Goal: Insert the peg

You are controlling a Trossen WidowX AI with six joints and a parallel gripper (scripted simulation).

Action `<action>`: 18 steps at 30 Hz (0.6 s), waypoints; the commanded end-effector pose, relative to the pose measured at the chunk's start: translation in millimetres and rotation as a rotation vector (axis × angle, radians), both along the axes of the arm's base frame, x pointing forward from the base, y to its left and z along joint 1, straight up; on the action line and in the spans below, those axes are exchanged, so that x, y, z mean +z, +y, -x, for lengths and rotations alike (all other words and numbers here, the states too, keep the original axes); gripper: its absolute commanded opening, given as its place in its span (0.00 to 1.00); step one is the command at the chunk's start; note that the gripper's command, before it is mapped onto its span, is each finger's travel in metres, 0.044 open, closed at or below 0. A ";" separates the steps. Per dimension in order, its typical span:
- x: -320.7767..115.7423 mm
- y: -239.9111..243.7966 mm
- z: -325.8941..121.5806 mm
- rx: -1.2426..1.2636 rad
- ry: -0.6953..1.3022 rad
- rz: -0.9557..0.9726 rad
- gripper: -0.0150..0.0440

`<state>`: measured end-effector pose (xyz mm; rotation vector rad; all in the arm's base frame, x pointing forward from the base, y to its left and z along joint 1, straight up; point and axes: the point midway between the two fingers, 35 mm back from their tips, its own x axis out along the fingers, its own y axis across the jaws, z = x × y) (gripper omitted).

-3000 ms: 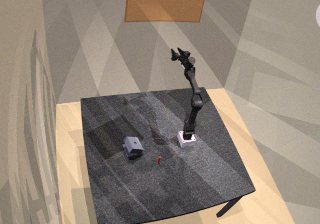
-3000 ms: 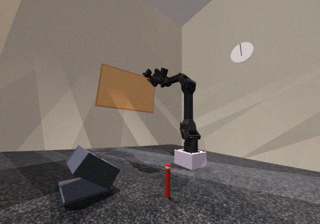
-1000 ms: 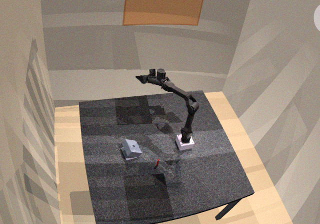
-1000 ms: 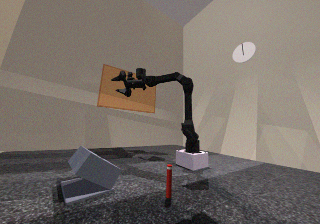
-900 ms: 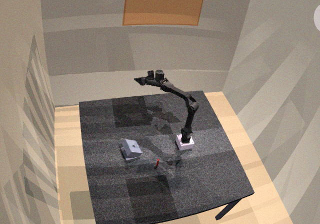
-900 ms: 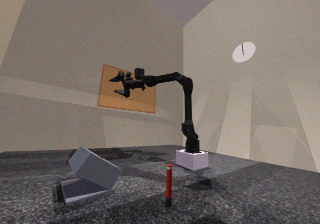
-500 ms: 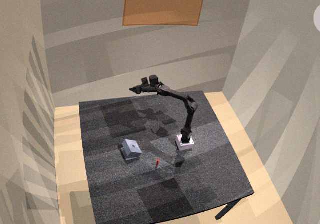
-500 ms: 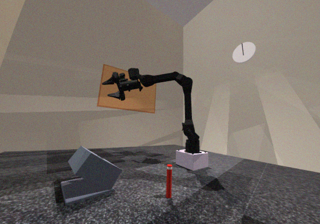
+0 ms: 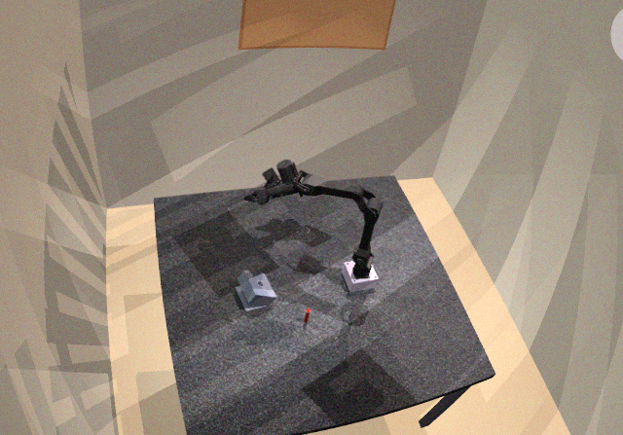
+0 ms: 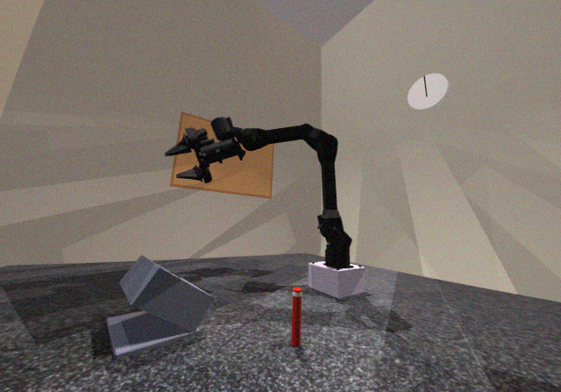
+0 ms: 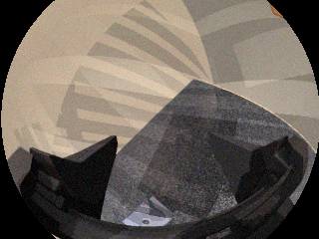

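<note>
A slim red peg (image 9: 307,315) (image 10: 295,319) with a pale band near its top stands upright on the table; it looks round. It does not show in the wrist view. The grey-blue sloped panel (image 9: 262,297) (image 10: 174,302) (image 11: 134,219) sits on a flat base. Its small dark hole (image 9: 260,283) (image 11: 146,222) shows in the top view and the wrist view; the face is turned away in the exterior view. My gripper (image 9: 253,199) (image 10: 171,165) (image 11: 164,139) is open and empty, high above the table, well away from both peg and panel.
The dark speckled table (image 9: 231,370) (image 10: 430,352) (image 11: 174,149) carries the arm's pale base block (image 9: 360,285) (image 10: 335,280), behind the peg in the exterior view. An orange board (image 9: 319,8) (image 10: 244,174) hangs on the wall.
</note>
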<state>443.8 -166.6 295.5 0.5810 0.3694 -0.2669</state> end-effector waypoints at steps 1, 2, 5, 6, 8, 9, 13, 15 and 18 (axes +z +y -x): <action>-13.2 20.7 -4.5 0.038 0.046 -0.010 1.00; -16.5 26.2 -5.5 0.048 0.058 -0.013 1.00; -26.4 42.6 -7.9 0.079 0.093 -0.021 1.00; -29.6 48.1 -8.5 0.089 0.105 -0.023 1.00; -36.1 59.2 -9.5 0.109 0.129 -0.027 1.00; -39.3 64.7 -9.8 0.119 0.141 -0.029 1.00; -52.1 86.7 -10.1 0.160 0.190 -0.035 1.00; -58.3 97.7 -9.6 0.180 0.214 -0.037 1.00; -67.6 114.0 -8.2 0.211 0.251 -0.038 1.00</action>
